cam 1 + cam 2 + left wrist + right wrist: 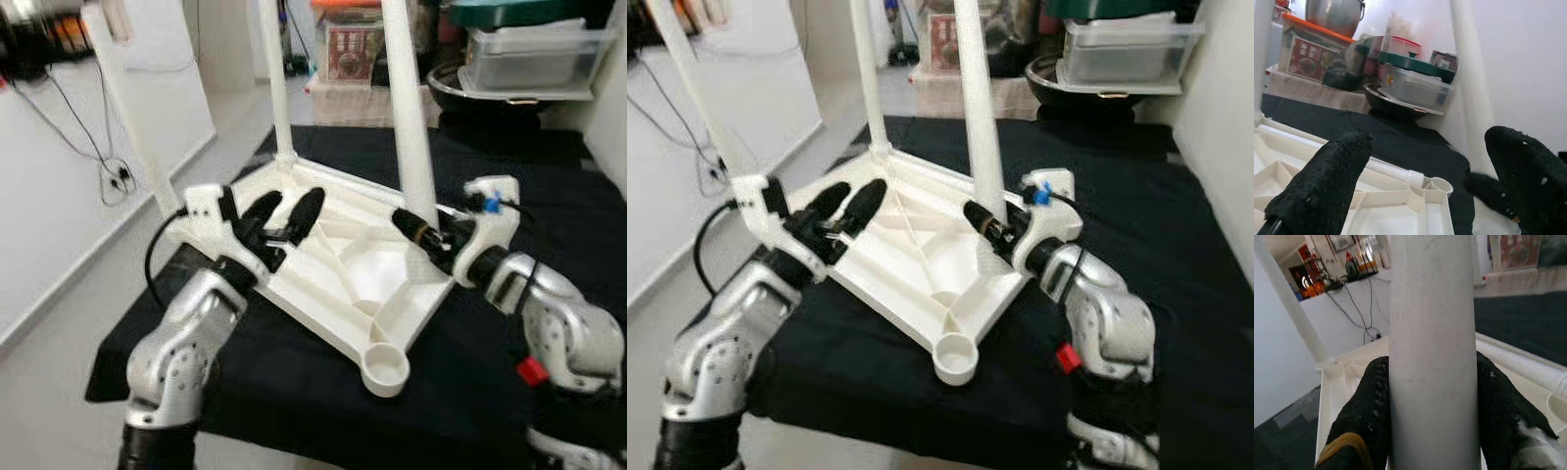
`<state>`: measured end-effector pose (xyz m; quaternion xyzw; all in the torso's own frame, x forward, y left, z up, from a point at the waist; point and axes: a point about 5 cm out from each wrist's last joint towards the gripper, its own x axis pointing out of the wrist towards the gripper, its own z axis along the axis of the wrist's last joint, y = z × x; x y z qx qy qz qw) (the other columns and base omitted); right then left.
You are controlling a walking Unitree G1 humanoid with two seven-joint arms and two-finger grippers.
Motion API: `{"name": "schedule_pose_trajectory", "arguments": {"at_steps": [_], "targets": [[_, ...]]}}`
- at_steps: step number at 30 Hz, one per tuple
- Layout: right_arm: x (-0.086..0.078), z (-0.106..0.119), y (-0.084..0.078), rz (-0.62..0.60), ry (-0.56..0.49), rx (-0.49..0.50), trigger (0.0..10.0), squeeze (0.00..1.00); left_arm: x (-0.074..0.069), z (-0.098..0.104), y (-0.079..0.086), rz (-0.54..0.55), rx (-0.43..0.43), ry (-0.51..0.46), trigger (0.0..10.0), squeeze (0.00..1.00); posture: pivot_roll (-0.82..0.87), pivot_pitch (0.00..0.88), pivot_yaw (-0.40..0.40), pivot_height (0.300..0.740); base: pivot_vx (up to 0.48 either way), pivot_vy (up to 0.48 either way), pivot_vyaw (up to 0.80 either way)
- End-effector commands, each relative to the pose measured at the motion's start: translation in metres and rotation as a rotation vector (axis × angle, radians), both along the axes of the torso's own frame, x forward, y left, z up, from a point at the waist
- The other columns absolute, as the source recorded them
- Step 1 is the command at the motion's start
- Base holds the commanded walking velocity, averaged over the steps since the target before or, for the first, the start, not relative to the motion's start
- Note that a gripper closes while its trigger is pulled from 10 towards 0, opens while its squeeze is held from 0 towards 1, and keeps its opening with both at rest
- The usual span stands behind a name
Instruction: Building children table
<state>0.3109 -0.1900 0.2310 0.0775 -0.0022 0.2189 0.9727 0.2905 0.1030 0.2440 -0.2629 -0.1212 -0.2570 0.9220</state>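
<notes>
the upturned white tabletop (343,279) lies on a black cloth (509,362). right gripper (419,233) reaches in level, fingers clamped round an upright table leg (409,127). left gripper (284,217) hovers above the tabletop's edge, fingers spread.

A black cloth (509,323) covers the table. Beyond its far edge sit a clear lidded container (529,59), a dark bowl (460,93) and what may be a printed box (348,49).

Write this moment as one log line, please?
right gripper: shut on table leg | left gripper: open over upturned tabletop | corner socket: empty
</notes>
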Motion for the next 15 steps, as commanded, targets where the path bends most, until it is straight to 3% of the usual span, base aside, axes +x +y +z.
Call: {"name": "schedule_pose_trajectory", "arguments": {"at_steps": [1, 4, 8, 10, 15], "targets": [[-0.005, 0.010, 0.007, 0.049, -0.094, 0.020, 10.0, 0.00, 0.006, -0.003, 0.006, 0.019, -0.028, 0.054, 10.0, 0.00, -0.12, 0.000, 0.063, 0.740, 0.000, 0.000, 0.00], [-0.007, 0.010, 0.008, 0.061, -0.118, 0.010, 10.0, 0.00, 0.008, -0.001, 0.008, 0.028, -0.052, 0.072, 10.0, 0.00, -0.12, 0.000, 0.063, 0.740, 0.000, 0.000, 0.00], [-0.015, 0.012, 0.019, 0.153, -0.162, -0.033, 10.0, 0.00, 0.009, 0.004, 0.015, 0.051, -0.161, 0.100, 10.0, 0.00, -0.13, 0.004, 0.074, 0.740, 0.000, 0.000, 0.00], [-0.024, 0.013, 0.042, 0.285, -0.217, -0.156, 10.0, 0.00, 0.008, 0.018, 0.004, -0.014, -0.173, 0.084, 10.0, 0.00, -0.09, 0.013, 0.072, 0.740, 0.000, 0.000, 0.00], [-0.025, 0.011, 0.057, 0.338, -0.238, -0.233, 10.0, 0.00, 0.007, 0.025, -0.004, -0.047, -0.182, 0.069, 10.0, 0.00, -0.09, 0.012, 0.071, 0.740, 0.000, 0.000, 0.00]]}}
